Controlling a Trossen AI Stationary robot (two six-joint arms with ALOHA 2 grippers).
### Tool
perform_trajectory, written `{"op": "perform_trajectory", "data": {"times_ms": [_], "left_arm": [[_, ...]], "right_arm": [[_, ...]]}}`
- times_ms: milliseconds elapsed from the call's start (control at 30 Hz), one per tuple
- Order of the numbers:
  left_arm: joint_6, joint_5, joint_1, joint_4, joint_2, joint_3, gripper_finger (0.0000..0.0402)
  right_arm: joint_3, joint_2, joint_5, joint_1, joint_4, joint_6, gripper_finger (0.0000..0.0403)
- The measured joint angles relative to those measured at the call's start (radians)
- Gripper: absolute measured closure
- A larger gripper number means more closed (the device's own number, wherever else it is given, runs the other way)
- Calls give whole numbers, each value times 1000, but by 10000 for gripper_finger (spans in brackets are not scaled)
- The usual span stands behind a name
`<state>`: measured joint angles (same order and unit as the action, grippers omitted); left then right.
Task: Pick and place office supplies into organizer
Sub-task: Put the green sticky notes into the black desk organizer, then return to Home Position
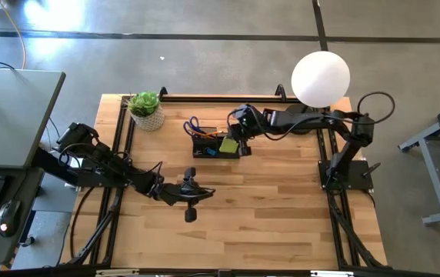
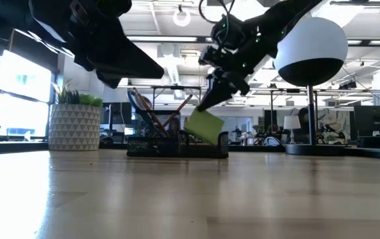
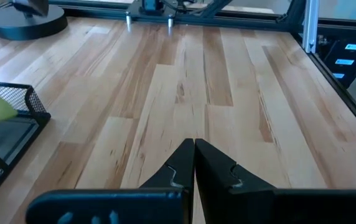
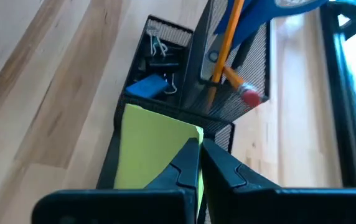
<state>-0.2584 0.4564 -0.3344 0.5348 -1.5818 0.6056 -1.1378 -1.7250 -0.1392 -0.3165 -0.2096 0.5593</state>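
The black mesh organizer stands near the table's far edge. Its tall section holds the blue-handled scissors and an orange pencil. A small compartment holds black binder clips and a blue piece. My right gripper is over the organizer's right end, shut on the yellow-green sticky note pad. My left gripper is shut and holds nothing. It hovers above the table's middle, nearer than the organizer. My right gripper pinches the sticky note pad between its two fingers at one edge, near a corner, slanting down from the table's right. The pad hangs tilted below the fingers, over the organizer's low compartment. Its lower corner dips behind the organizer's wall; whether it rests there I cannot tell.
A potted green plant stands left of the organizer. A lamp with a white globe and a round black base stands to its right, under the right arm. Bare wood spreads across the near half of the table.
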Motion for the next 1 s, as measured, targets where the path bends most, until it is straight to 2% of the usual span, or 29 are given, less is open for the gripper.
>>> {"op": "perform_trajectory", "data": {"times_ms": [400,833,1000], "left_arm": [[3,0,0,-5,0,0,399],[3,0,0,-10,0,0,399],[3,0,0,-10,0,0,399]], "right_arm": [[0,-111,-10,-11,61,52,385],[0,-103,33,-11,78,43,311],[0,-101,33,-11,77,-23,299]]}}
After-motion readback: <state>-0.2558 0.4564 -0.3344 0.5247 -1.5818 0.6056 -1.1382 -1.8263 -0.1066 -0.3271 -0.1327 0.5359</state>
